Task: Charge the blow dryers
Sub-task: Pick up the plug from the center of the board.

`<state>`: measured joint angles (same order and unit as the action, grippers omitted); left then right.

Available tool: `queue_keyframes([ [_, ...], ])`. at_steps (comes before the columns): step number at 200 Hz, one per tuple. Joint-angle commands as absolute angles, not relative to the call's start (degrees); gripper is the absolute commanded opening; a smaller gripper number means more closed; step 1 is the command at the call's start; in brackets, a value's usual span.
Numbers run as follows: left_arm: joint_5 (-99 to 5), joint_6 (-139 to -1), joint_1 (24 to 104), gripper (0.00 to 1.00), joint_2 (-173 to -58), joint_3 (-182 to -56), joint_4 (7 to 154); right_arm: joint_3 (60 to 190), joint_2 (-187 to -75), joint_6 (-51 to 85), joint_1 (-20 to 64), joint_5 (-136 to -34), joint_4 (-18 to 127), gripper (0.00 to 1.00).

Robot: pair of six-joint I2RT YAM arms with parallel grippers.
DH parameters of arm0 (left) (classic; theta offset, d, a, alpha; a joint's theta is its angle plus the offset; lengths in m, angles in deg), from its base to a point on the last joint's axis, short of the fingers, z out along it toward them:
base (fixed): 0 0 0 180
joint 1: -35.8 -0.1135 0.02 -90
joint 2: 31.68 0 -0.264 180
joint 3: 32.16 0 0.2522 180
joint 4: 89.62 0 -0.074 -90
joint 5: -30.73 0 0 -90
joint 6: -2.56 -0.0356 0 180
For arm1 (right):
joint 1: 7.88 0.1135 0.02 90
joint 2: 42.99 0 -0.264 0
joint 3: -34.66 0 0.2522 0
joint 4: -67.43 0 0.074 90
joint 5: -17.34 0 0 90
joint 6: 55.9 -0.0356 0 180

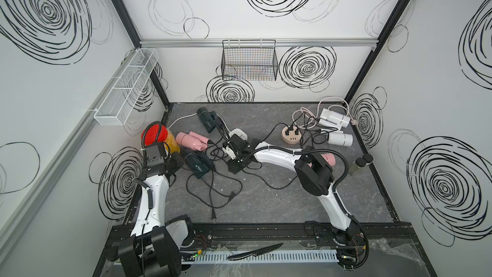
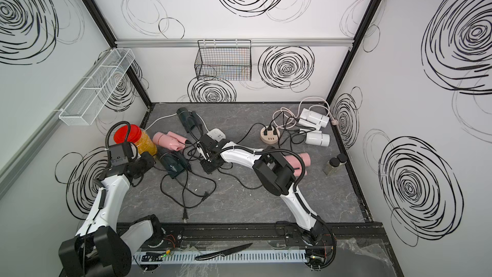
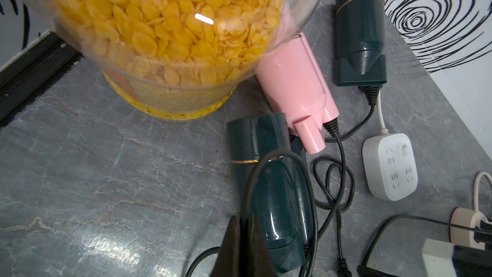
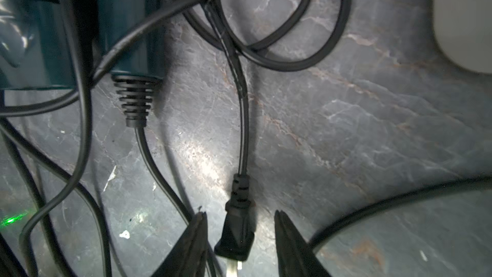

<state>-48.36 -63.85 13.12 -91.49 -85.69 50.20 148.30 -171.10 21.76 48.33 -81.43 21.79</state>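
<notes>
- Two white blow dryers (image 1: 336, 119), well apart from the white power strip (image 3: 390, 166), seem plugged into a round hub (image 1: 292, 135).
- Teal dryers (image 3: 277, 198) and a pink dryer (image 3: 295, 81) near the strip look unplugged; its visible sockets are empty.
- My right fingers (image 4: 290, 241) are spread around a loose plug (image 4: 235, 238) near the strip; my left fingers (image 3: 239, 249) are pressed together.

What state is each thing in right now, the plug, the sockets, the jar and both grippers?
Black plug, unplugged, lying loose.
Right gripper, jaws open around it, not gripping.
Left gripper, jaws shut.
White power strip, visible sockets empty.
Round hub, some sockets occupied.
Jar, upright, red lid on.
</notes>
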Motion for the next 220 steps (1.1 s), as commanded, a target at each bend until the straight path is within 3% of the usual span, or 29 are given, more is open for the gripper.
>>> queue_keyframes([
  [1,-47.2,-63.9,12.6,0.02,-91.3,-86.9,52.4,150.3,-172.6,21.9,49.1,-79.4,18.9,0.45],
  [42,-46.8,-63.8,12.4,0.03,-90.9,-87.0,52.8,153.4,-175.7,21.3,50.0,-71.4,14.8,0.39],
  [94,-46.1,-64.2,12.4,0.03,-91.5,-87.0,53.1,148.6,-167.1,18.8,48.3,-61.4,15.6,0.17],
  [167,-47.1,-63.3,15.4,0.04,-93.7,-86.0,56.4,151.3,-148.2,24.8,41.8,-41.6,11.3,0.15],
  [220,-48.1,-60.8,19.3,0.08,-96.6,-88.3,58.4,162.8,-145.5,32.6,38.4,-38.4,15.2,0.12],
])
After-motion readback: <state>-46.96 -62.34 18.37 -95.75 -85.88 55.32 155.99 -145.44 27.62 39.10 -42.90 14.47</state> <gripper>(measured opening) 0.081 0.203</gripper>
